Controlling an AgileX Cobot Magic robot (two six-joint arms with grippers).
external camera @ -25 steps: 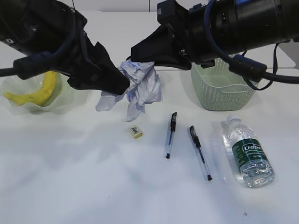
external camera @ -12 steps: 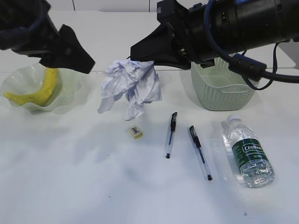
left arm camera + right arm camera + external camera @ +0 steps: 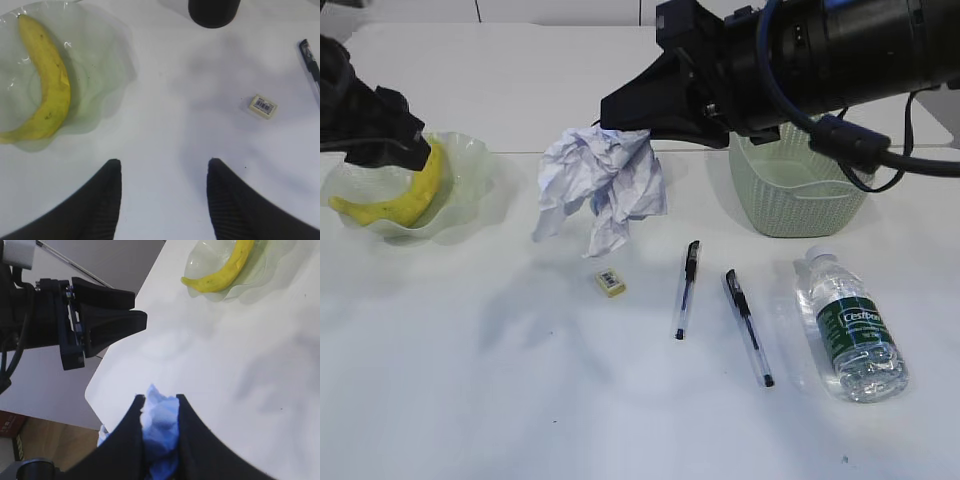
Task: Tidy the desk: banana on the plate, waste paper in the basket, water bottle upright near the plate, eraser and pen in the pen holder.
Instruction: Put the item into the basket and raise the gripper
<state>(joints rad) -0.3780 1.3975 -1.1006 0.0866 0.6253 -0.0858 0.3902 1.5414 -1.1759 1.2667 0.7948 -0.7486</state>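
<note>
Hanging above the table just left of centre, a crumpled sheet of waste paper (image 3: 602, 185) is pinched at its top by the right gripper (image 3: 620, 118), whose jaws are seen in the right wrist view to be clamped on a fold of the sheet (image 3: 159, 432). The paper is held clear of the white table (image 3: 620, 400), with its lower corner dangling above the eraser (image 3: 610, 282). To the right of the paper, behind the right arm, the pale green basket (image 3: 798, 195) is set on the table. The left gripper (image 3: 162, 197) is drawn off to the far left, and its two dark fingers (image 3: 107, 200) are shown in the left wrist view standing well apart with nothing between them, above bare table near the plate (image 3: 107, 70). The banana (image 3: 405, 195) is laid in that clear, wavy-edged plate (image 3: 470, 185) at the far left. Two pens are laid near the middle: the left pen (image 3: 686, 288) and the right pen (image 3: 748, 325), side by side but apart. The water bottle (image 3: 848, 328) is laid on its side at the right, in front of the basket, cap pointing away. A dark round object (image 3: 214, 12) is seen at the top edge of the left wrist view.
</note>
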